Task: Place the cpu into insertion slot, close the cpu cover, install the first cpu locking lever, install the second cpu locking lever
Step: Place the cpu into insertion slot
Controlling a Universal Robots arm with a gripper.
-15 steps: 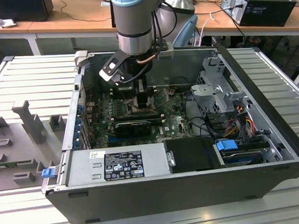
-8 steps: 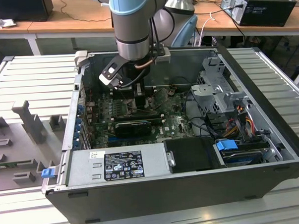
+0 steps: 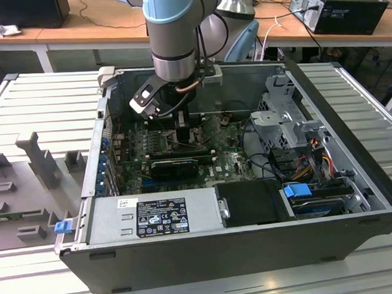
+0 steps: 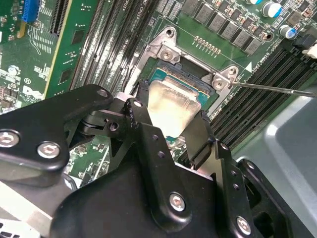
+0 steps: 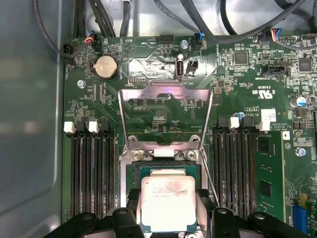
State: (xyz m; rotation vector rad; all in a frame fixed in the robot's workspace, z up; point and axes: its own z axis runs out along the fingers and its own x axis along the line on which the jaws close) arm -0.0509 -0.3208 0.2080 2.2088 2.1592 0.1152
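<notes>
Identify the cpu (image 5: 167, 204) by its pale silver-beige face. The cpu cover (image 5: 166, 94) is bare grey metal. The motherboard (image 5: 277, 74) is green with fine white lettering. Its memory slots (image 5: 91, 168) are black with white end clips. The gripper (image 4: 173, 110) is matte black with silver screw heads. The arm (image 3: 172, 50) is silver-grey with pale blue caps. The tabletop (image 3: 44, 101) is pale grey, ribbed in parallel slats.

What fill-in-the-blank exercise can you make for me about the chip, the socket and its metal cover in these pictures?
1. The cpu sits ____ the two fingers of the gripper.
2. The cpu cover, swung up off the insertion slot, is not closed but ____.
3. The insertion slot lies on a ____ motherboard.
Missing words: between; open; green.
</notes>
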